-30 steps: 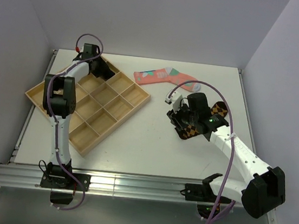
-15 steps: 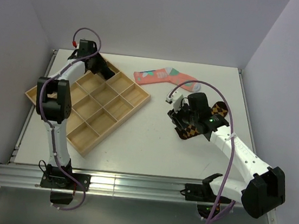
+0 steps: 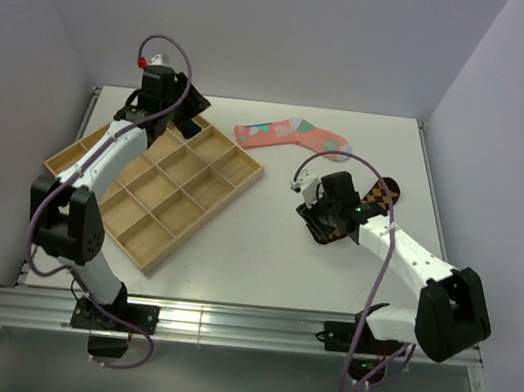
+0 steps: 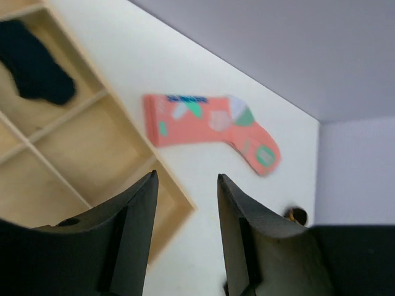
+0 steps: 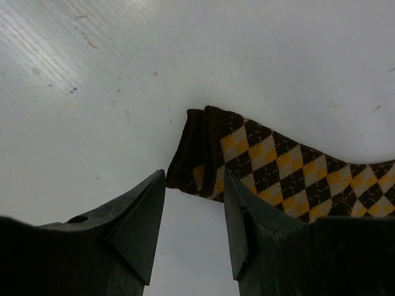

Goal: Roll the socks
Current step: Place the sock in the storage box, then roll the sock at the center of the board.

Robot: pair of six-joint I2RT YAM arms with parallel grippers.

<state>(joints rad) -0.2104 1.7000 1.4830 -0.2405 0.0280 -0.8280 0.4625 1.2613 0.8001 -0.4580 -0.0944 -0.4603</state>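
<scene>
The brown-and-orange diamond sock lies flat on the table at the right side. Its dark cuff end looks doubled over on itself, which may be the first turn of a roll. The right gripper hangs just over that cuff with its fingers apart and nothing between them. Over the last second this arm has only shifted a little, so more of the toe end now shows. The roll looks barely begun. The pink sock lies flat and unrolled near the far edge, apart from both arms. The bigger change is on the left, where the arm has lifted up from the far corner of the wooden tray. The left gripper is spread and empty, its camera looking across toward the pink sock, perhaps the next one to be handled. The navy sock sits bunched in a far compartment of the tray. The other compartments in view hold nothing.
</scene>
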